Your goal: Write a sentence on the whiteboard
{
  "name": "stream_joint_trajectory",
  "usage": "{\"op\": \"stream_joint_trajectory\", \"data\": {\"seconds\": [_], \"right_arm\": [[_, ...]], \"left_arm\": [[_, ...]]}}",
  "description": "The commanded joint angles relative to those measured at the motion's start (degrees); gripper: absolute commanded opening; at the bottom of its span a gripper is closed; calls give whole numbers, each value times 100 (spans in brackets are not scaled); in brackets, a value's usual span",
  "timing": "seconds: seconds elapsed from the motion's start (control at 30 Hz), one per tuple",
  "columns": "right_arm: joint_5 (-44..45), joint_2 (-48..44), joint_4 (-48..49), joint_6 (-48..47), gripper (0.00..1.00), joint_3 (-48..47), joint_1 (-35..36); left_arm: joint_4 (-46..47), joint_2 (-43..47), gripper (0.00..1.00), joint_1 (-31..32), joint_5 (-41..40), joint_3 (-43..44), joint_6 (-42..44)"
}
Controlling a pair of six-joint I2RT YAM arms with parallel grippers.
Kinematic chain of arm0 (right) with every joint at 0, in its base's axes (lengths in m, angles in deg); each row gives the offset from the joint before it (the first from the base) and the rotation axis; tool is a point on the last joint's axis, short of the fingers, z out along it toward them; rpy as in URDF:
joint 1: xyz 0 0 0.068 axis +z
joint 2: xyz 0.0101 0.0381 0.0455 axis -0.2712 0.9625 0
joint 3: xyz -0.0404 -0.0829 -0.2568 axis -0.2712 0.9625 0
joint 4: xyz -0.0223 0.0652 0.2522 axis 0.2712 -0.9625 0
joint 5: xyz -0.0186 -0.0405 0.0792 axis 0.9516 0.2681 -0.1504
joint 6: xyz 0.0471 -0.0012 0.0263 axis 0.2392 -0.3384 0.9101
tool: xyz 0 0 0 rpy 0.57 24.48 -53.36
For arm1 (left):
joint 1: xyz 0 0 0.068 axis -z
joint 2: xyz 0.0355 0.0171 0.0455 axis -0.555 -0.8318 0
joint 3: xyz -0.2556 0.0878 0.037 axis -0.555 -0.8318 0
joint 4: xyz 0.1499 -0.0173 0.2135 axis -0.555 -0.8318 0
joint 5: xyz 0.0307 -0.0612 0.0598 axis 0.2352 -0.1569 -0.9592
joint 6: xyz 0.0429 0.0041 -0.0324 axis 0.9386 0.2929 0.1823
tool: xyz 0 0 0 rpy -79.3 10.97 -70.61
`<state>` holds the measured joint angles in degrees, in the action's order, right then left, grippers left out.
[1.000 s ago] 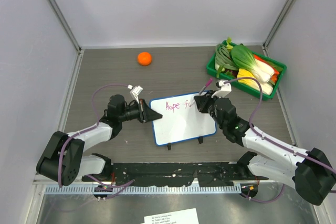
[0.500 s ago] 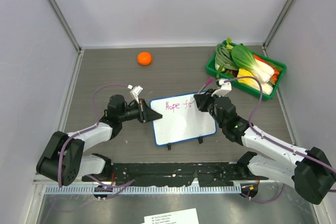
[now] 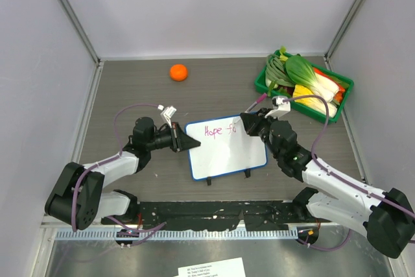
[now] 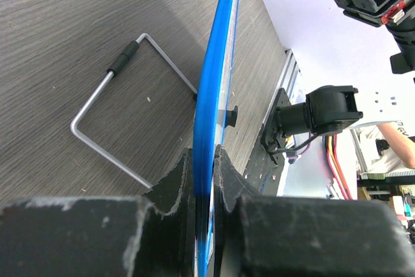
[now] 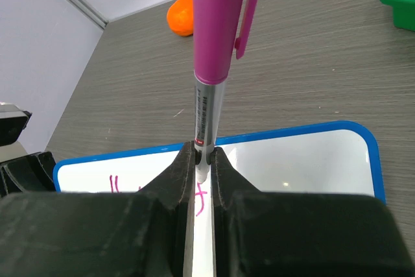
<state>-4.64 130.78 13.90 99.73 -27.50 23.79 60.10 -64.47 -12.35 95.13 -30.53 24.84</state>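
The whiteboard (image 3: 227, 150) with its blue frame stands on the table between the arms. My left gripper (image 3: 193, 143) is shut on the board's left edge. In the left wrist view the blue edge (image 4: 211, 95) runs between the pinched jaws of that gripper (image 4: 207, 167). The sentence (image 3: 219, 130) is pink writing along the top, reading about "Hope fo". My right gripper (image 3: 246, 121) is shut on a pink marker (image 3: 258, 102) at the end of the writing. In the right wrist view the marker (image 5: 214, 30) points down at the board (image 5: 292, 160), just above a pink stroke (image 5: 202, 200).
An orange (image 3: 178, 72) lies at the back of the table and also shows in the right wrist view (image 5: 181, 16). A green tray (image 3: 261, 86) of vegetables sits at the back right. The board's wire stand (image 4: 110, 115) rests on the table behind it.
My right gripper has risen slightly with the marker, and the last pink stroke has grown a little. The left gripper and the board have not moved.
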Motion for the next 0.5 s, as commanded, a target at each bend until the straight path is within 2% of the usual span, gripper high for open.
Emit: {"op": "stream_joint_trajectory", "data": {"seconds": [0.0, 0.47], "right_arm": [[143, -96, 215, -28, 0, -27, -42], [222, 230, 338, -37, 1, 87, -86]], "left_arm": [[-760, -156, 0, -18, -825, -75, 957], [-751, -156, 0, -18, -816, -93, 948]]}}
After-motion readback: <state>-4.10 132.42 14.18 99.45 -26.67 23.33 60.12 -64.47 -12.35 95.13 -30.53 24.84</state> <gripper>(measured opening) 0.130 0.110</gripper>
